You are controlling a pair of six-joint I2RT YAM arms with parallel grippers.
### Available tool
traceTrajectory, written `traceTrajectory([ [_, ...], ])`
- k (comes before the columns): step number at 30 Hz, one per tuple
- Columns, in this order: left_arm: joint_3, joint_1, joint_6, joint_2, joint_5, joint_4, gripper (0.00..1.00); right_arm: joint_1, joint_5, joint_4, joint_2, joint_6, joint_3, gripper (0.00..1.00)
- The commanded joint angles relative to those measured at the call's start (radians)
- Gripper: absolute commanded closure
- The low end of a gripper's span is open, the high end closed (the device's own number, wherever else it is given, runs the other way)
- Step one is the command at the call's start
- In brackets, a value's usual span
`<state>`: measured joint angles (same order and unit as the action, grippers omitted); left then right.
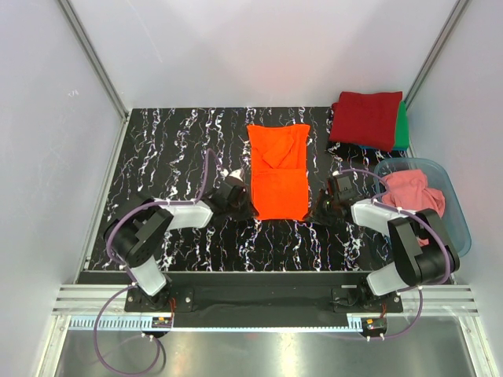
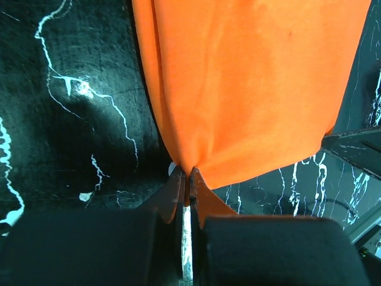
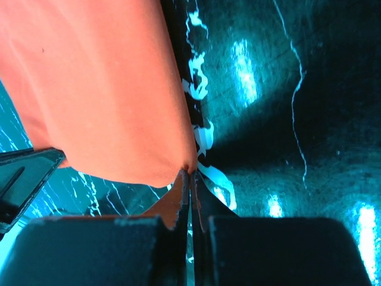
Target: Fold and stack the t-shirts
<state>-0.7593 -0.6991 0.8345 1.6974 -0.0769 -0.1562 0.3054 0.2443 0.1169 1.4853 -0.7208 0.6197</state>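
Note:
The bright orange t-shirt (image 1: 277,169) lies flat as a long strip in the middle of the black marbled table, one sleeve folded over its far part. My left gripper (image 1: 250,207) is shut on the shirt's near left corner (image 2: 196,161), cloth pinched between the fingertips. At the near right corner (image 3: 178,161), my right gripper (image 1: 310,209) is shut on the cloth in the same way. A dark red folded t-shirt (image 1: 365,118) rests on a green one (image 1: 404,132) at the back right. A salmon-pink t-shirt (image 1: 413,192) lies crumpled in the tub.
The translucent blue-grey tub (image 1: 462,229) stands at the right edge beside my right arm. White walls with metal frame posts close in the table (image 1: 165,157) on three sides. White marbling shows under the left corner.

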Motion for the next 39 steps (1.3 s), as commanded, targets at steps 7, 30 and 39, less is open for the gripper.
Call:
traceTrajectory([
  [7, 0.092, -0.131, 0.044, -0.171, 0.106, 0.153, 1.00, 0.009, 0.067, 0.144, -0.231, -0.019, -0.046, 1.00],
  [30, -0.092, -0.378, 0.238, -0.667, 0.387, 0.770, 0.96, 0.123, -0.063, 0.630, -0.584, -0.008, 0.264, 1.00],
  [39, -0.164, -0.165, 0.143, -0.633, 0.301, 0.777, 0.91, 0.101, -0.152, 0.616, -0.323, 0.099, 0.512, 1.00],
])
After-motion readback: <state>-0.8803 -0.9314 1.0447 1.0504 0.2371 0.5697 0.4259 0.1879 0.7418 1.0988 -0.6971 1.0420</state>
